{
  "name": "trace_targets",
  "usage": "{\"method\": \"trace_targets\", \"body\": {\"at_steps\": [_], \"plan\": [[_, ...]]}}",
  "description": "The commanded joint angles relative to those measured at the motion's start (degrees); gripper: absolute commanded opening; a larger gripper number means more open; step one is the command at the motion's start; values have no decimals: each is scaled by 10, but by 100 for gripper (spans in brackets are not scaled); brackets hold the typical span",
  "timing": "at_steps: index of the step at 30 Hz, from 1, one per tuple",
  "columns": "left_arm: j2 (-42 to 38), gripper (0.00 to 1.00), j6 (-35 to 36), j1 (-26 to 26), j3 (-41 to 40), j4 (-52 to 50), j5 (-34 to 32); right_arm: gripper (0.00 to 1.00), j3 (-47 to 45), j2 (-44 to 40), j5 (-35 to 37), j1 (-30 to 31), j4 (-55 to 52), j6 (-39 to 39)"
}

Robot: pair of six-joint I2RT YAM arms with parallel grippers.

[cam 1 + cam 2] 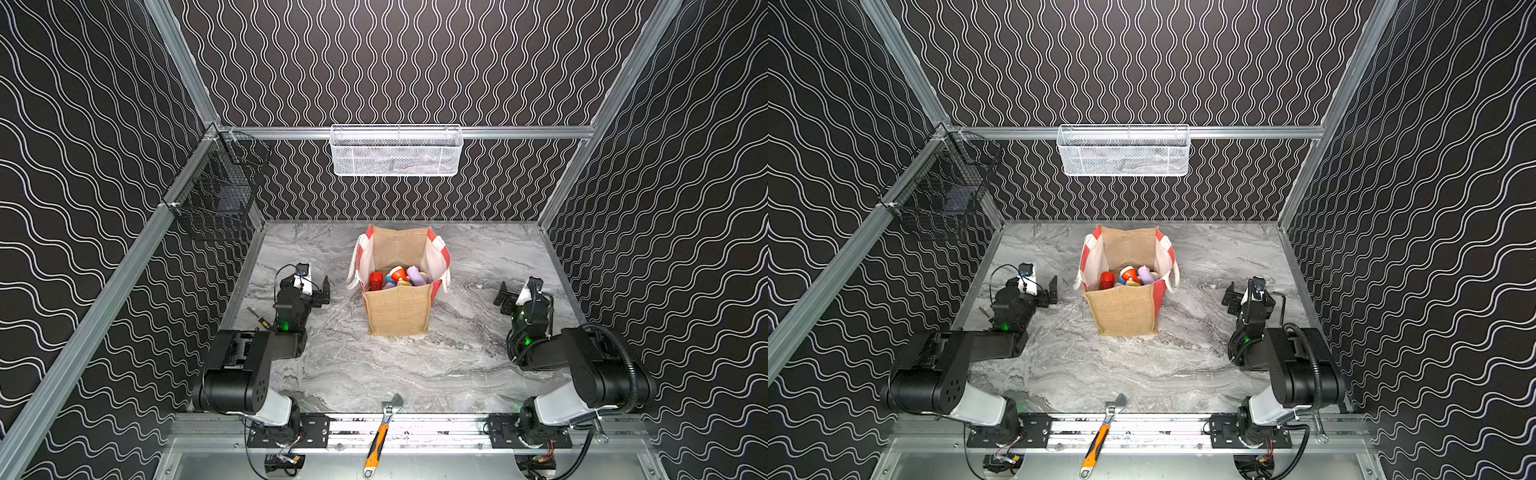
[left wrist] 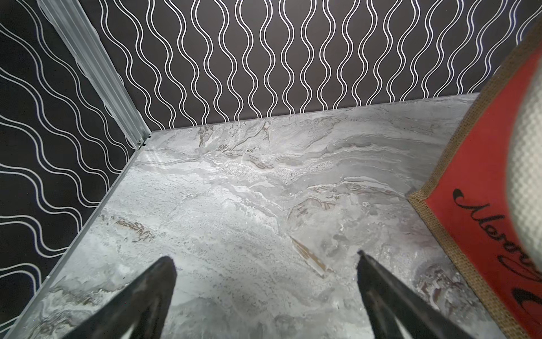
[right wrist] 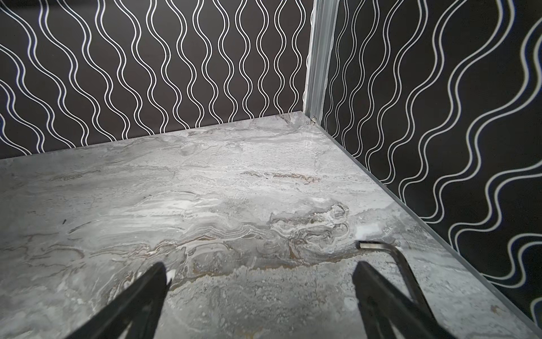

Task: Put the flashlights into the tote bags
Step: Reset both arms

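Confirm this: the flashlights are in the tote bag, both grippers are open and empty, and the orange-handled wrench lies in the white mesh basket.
One error: both top views show the orange-handled wrench across the front rail at the table's near edge, not in the white mesh basket. The rest holds: flashlights in the tote bag, left gripper and right gripper open and empty.

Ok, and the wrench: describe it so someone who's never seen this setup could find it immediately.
Take the grey marble tabletop and go to its near edge, where an aluminium rail crosses. The wrench lies midway along it, steel head on the marble, handle toward the camera. Its bright orange handle sets it apart from the plain black hex key at the table's right edge.
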Motion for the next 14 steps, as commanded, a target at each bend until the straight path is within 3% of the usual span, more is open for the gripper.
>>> {"method": "trace_targets", "body": {"at_steps": [1,14], "plan": [[2,99,8,0,5,10,-3,100,0,0,1,0,25,0],[3,99,7,0,6,10,-4,100,0,0,1,0,24,0]]}}
